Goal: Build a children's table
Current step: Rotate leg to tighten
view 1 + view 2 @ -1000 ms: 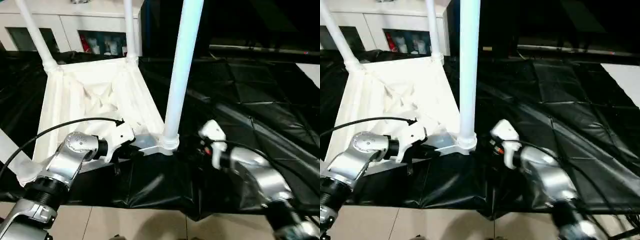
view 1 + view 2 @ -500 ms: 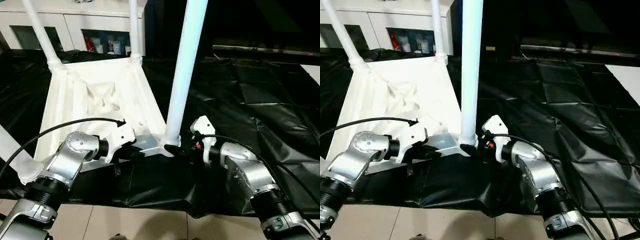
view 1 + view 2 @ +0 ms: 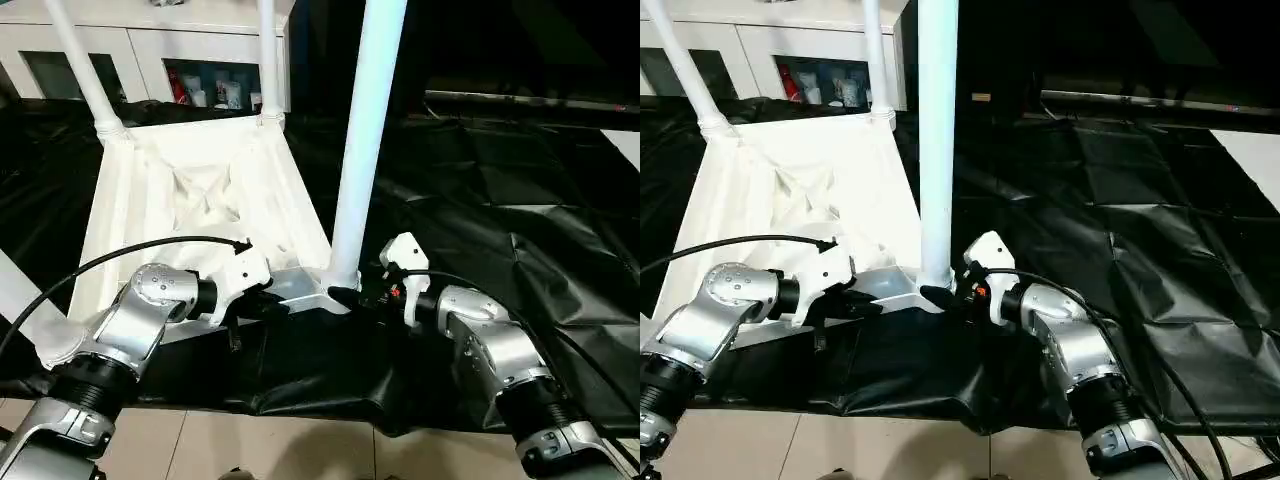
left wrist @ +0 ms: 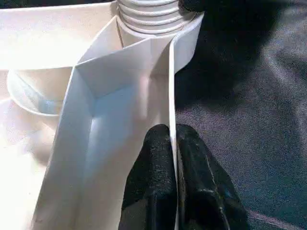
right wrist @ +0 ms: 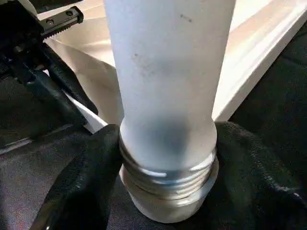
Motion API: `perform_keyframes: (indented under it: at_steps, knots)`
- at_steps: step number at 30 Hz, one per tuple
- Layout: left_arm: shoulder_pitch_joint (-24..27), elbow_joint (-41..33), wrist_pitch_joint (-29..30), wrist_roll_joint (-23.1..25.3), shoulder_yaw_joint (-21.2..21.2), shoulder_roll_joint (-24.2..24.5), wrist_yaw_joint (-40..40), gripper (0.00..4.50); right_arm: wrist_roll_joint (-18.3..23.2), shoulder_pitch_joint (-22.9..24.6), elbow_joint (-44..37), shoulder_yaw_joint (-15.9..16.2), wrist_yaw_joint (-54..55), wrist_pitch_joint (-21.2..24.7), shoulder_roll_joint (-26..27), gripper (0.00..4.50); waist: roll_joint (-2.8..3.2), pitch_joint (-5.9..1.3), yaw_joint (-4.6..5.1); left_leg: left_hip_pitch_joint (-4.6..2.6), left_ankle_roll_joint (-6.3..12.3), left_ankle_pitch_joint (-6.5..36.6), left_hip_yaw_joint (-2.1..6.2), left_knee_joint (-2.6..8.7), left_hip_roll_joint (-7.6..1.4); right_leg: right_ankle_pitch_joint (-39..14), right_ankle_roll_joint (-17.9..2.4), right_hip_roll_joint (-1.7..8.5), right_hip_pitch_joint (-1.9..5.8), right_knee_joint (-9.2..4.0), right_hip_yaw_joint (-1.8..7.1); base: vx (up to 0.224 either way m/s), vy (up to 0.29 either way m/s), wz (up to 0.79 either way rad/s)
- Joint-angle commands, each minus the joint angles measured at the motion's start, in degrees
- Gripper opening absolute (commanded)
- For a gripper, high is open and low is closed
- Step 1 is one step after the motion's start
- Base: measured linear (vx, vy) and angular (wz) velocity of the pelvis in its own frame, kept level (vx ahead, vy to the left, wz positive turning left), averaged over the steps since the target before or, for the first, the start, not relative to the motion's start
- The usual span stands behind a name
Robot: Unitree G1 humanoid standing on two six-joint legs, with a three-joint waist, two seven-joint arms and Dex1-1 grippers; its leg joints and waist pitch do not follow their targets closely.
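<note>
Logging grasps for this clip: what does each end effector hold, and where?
Left end effector pinches the top's edge wall by the near corner. Right clamps the leg at its threaded base.

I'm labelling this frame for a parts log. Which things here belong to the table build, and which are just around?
Part of the job:
- table top, upside down
- near leg, held at its base by the right gripper
- two far legs
- left gripper, pinching the top's rim

Just around:
- black sheet
- white cabinet

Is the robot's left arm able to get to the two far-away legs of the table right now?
Probably not. The left tool is pinching the table top's near rim, and the far legs stand across the whole upturned top, beside the cabinet.
</note>
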State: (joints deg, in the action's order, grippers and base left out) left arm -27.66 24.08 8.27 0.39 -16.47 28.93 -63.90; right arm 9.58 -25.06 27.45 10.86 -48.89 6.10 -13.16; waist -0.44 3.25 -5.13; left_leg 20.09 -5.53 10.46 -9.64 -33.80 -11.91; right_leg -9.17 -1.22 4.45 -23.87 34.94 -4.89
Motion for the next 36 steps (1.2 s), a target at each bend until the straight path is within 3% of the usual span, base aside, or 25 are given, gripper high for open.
perform_keyframes:
  at_steps: [1,5,8,11,12,15,17,18,19,22,24,26,27,29,32,33,35,36]
  knots:
    - [-1.0,0.3,-1.4,0.0,-0.9,-0.8,-0.7,0.0,0.4,-1.1,0.2,-0.1,-0.9,-0.6,0.4,2.75,-0.22,-3.83,0.03,0.05,1.28,13.3,-0.06,4.06,-0.9,-20.7,-8.2,3.52,3.27,-4.68,2.89,0.0,0.0,0.0]
    - [-1.1,0.9,-1.1,0.7,-1.0,-0.9,0.2,0.0,-0.2,-0.2,0.3,0.1,-0.1,-1.3,0.9,2.74,-0.24,-3.8,0.05,0.07,1.36,13.2,-0.04,4.09,-0.92,-20.5,-8.3,3.47,3.24,-4.66,2.88,0.0,0.0,0.0]
    - [-2.0,2.4,-0.1,1.6,-0.6,-2.1,3.2,0.0,-1.5,0.0,2.0,-0.6,4.4,-2.1,2.0,2.74,-0.27,-3.56,0.09,-0.08,0.95,14.2,-0.06,4.2,-0.83,-23.4,-7.5,3.53,3.04,-5.05,2.8,0.0,0.0,0.0]
    - [-5.4,7.4,3.5,2.6,0.4,-7.2,10.9,0.0,-4.2,-1.4,9.2,-4.8,22.1,-1.8,6.5,2.73,-0.23,-3.17,0.42,-0.39,0.06,16.3,-0.06,4.17,-0.55,-30.0,-5.7,3.62,2.63,-6.0,2.55,0.0,0.0,0.0]
    - [-6.5,9.0,3.9,3.0,0.6,-8.7,13.2,0.0,-4.3,-2.0,10.8,-6.3,26.9,-1.0,7.8,2.73,-0.31,-3.35,0.58,-0.65,-0.78,17.4,0.34,4.03,-0.3,-34.5,-3.7,3.87,2.68,-6.54,2.11,0.0,0.0,0.0]
    - [-10.0,13.6,5.3,3.7,1.0,-12.9,18.4,0.0,-4.3,-3.7,14.2,-8.8,36.1,0.5,10.7,2.73,-0.05,-3.32,0.99,-1.09,-0.73,18.7,0.33,3.88,-0.13,-35.4,-2.8,3.61,2.18,-7.12,1.79,0.0,0.0,0.0]
    - [-12.5,17.1,6.0,3.1,2.4,-15.9,22.3,0.0,-4.8,-5.2,15.8,-9.0,39.7,0.2,12.3,2.73,-0.04,-3.42,1.25,-0.44,-0.12,18.3,0.46,4.2,-0.21,-33.4,-2.7,3.54,2.8,-7.1,1.58,0.0,0.0,0.0]
    - [-15.1,20.9,5.8,3.2,3.6,-18.6,27.1,0.0,-5.4,-6.9,17.5,-8.9,42.6,-0.5,14.2,2.73,0.48,-3.4,1.5,-1.08,0.15,19.9,0.35,4.09,-0.19,-32.7,-3.2,3.4,2.23,-7.53,1.42,0.0,0.0,0.0]
    - [-15.5,21.4,5.7,3.3,3.8,-18.9,27.8,0.0,-5.5,-7.2,17.8,-8.9,42.9,-0.7,14.5,2.73,0.42,-3.36,1.58,-1.26,0.08,20.6,0.34,4.0,-0.12,-32.8,-3.3,3.34,2.1,-7.63,1.3,0.0,0.0,0.0]
    - [-17.8,25.3,4.7,4.3,3.9,-20.9,30.8,0.0,-6.9,-9.7,20.4,-8.5,46.4,-3.2,16.8,2.73,0.41,-3.75,1.51,-0.74,0.82,19.2,0.56,4.39,-0.36,-28.8,-4.3,3.63,3.07,-7.08,1.24,0.0,0.0,0.0]
    - [-18.6,26.9,3.7,4.7,3.9,-21.4,31.3,0.0,-6.5,-10.4,21.2,-8.8,46.8,-4.2,17.5,2.73,0.23,-3.97,1.66,-0.55,1.57,17.7,0.29,4.38,-0.21,-25.9,-5.5,3.63,3.12,-6.77,1.4,0.0,0.0,0.0]
    - [-18.7,27.2,2.5,5.1,3.5,-21.4,30.5,0.0,-6.0,-10.3,20.8,-8.9,45.7,-5.1,17.6,2.73,0.22,-3.95,1.55,-0.26,2.15,16.9,0.24,4.49,-0.38,-23.4,-6.6,3.78,3.33,-6.41,1.56,0.0,0.0,0.0]
    - [-18.5,26.8,2.5,4.9,3.3,-21.1,29.3,0.0,-5.0,-9.9,19.8,-9.3,43.7,-5.7,17.5,3.42,0.23,-4.05,1.52,-0.22,2.31,16.5,0.23,4.5,-0.45,-22.5,-6.8,3.83,3.42,-6.29,1.62,0.0,0.0,0.0]
    - [-17.9,26.2,1.5,4.5,2.8,-20.4,26.3,0.0,-3.8,-9.3,18.2,-10.2,41.1,-6.6,17.0,3.42,0.07,-4.13,1.35,-0.2,3.14,15.7,0.01,4.39,-0.46,-20.8,-7.9,3.93,3.5,-6.09,1.76,0.0,0.0,0.0]
    - [-15.6,23.5,0.1,4.3,1.4,-18.0,20.9,0.0,-3.7,-7.7,13.8,-9.1,35.1,-6.7,13.3,3.69,-0.23,-4.23,1.39,0.61,3.85,13.8,0.09,4.47,-0.54,-20.7,-7.7,4.02,4.07,-5.78,1.71,0.0,0.0,0.0]
    - [-15.3,23.2,0.0,4.2,1.4,-17.6,20.1,0.0,-3.6,-7.4,13.0,-8.9,33.9,-6.5,12.5,3.9,-0.11,-4.24,1.23,0.51,3.95,13.4,0.06,4.42,-0.61,-20.7,-7.7,4.09,4.04,-5.87,1.68,0.0,0.0,0.0]
    - [-15.0,23.0,-0.2,4.1,1.3,-17.3,19.4,0.0,-3.4,-7.1,12.2,-8.6,32.5,-6.3,11.7,3.89,-0.17,-4.29,1.15,0.28,4.13,11.9,-0.2,4.19,-0.61,-20.1,-8.3,4.12,3.83,-5.81,1.81,0.0,0.0,0.0]
    - [-13.9,21.5,-0.9,3.9,1.0,-16.1,17.3,0.0,-2.9,-5.9,9.0,-7.4,27.8,-4.6,8.9,4.01,-0.41,-4.38,0.83,0.44,4.66,10.1,-0.24,4.17,-0.61,-18.8,-8.3,4.01,4.2,-5.59,1.73,0.0,0.0,0.0]
